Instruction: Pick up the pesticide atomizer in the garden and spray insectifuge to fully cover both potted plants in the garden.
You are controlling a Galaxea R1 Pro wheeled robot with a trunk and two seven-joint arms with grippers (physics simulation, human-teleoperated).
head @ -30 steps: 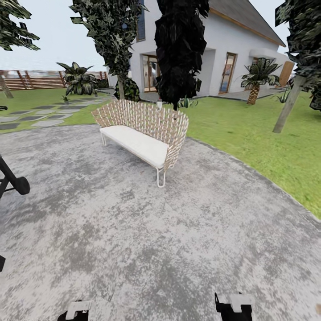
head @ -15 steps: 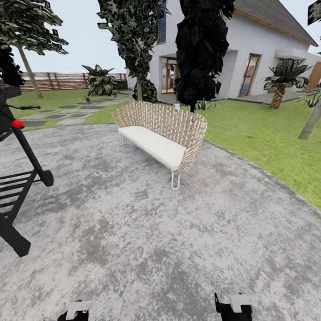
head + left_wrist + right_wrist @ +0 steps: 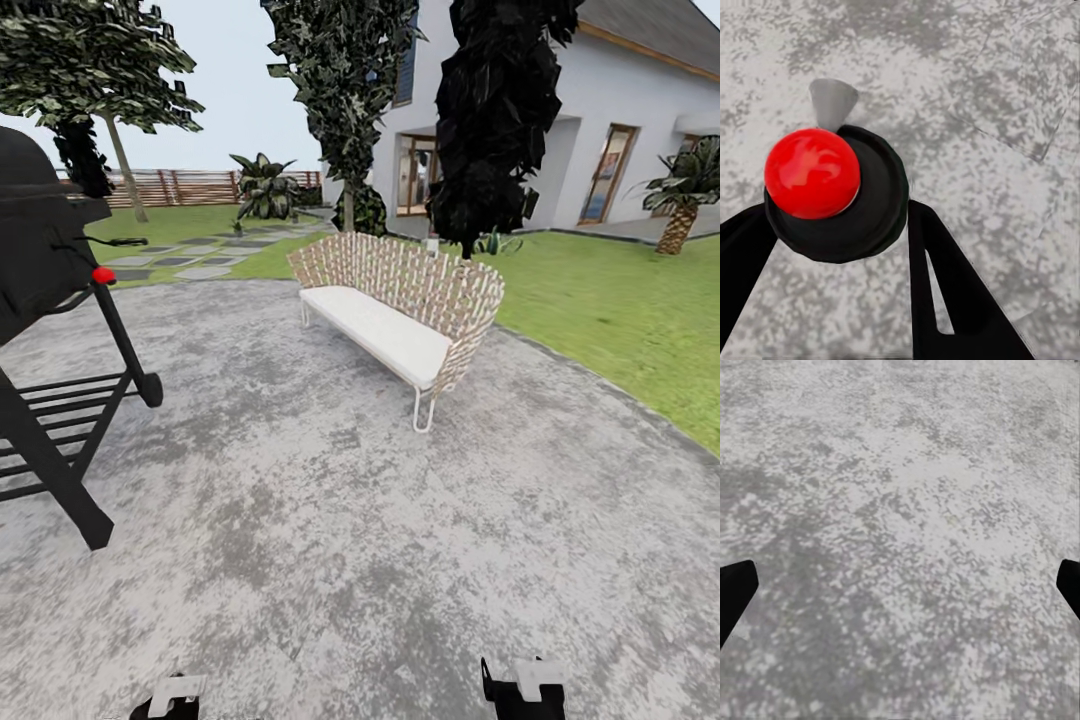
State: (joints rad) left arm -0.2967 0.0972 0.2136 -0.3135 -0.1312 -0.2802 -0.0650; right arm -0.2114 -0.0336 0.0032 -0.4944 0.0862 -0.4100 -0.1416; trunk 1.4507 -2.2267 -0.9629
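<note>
Mottled grey paving (image 3: pixel 330 520) spreads in a broad round patio across the near ground, edged on the right by green lawn (image 3: pixel 620 300). At its middle stands a woven wicker bench (image 3: pixel 400 300) with a white cushion, its long axis running from far left to near right and its seat facing the near left. A black barbecue grill (image 3: pixel 50 300) on a slatted frame, with a red knob (image 3: pixel 103 275) and a small wheel, stands at the left edge.

Behind the bench rise two dark, dense trees (image 3: pixel 500 110), and beyond them a white house (image 3: pixel 620 130) with glazed doors. A short palm (image 3: pixel 685 195) grows far right near the house. Far left, the garden (image 3: pixel 200 225) continues as lawn crossed by flat grey stepping stones (image 3: pixel 190 258), backed by a brown slatted fence (image 3: pixel 190 185) and a big dark shrub (image 3: pixel 265 185). A small plant near those stones may be one of the potted plants, but it is too small to tell.

Low in the head view, the tops of the two arms show at the near edge. The left end effector (image 3: pixel 844 300) points down at the paving with its dark fingers (image 3: pixel 952 292) spread on either side of a round black part bearing a red ball (image 3: pixel 811 172). The right end effector (image 3: pixel 900 585) is spread wide over bare paving, one fingertip at each side of its wrist view.
</note>
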